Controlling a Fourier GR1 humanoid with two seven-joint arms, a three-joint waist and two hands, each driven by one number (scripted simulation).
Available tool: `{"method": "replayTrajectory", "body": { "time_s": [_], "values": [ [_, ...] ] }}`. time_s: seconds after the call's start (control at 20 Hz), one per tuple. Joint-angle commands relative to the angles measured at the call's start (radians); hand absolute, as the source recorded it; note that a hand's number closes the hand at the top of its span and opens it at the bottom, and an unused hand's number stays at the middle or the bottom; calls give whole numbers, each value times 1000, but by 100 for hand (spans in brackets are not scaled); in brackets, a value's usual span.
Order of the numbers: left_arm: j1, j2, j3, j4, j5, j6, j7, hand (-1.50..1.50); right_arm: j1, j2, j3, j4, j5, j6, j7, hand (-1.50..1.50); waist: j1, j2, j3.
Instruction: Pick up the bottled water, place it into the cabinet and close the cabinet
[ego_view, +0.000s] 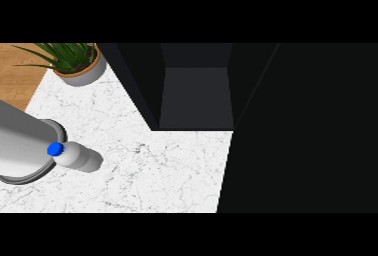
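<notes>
The bottled water (77, 156) stands upright on the marble counter (155, 170), left of the dark cabinet (196, 97), whose open bay looks bare. A grey round container sits just beside it; no hand shows, so can't tell the fingers. I'd grab low on the body, keep it vertical.

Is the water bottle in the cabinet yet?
No. The water bottle is out on the white counter, left of the dark open cabinet, beside a grey round container.
</notes>
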Motion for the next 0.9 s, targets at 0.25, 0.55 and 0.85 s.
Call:
{"method": "replayTrajectory", "body": {
  "time_s": [0.25, 0.55, 0.85],
  "values": [
    [-33, -40, -49, 19, -142, -17, 30, -150, -23, -20, 39, -112, 49, -41, 113, -150, -4, 0, 0],
    [-110, -47, -40, 283, -254, -79, -109, -150, -30, -32, 37, -89, 36, -67, 82, -150, -9, 2, 0],
    [-156, -66, -53, 478, -366, -90, -213, -150, -31, -37, 106, -89, 86, -89, 92, -150, -11, 1, -1]
  ]
}}
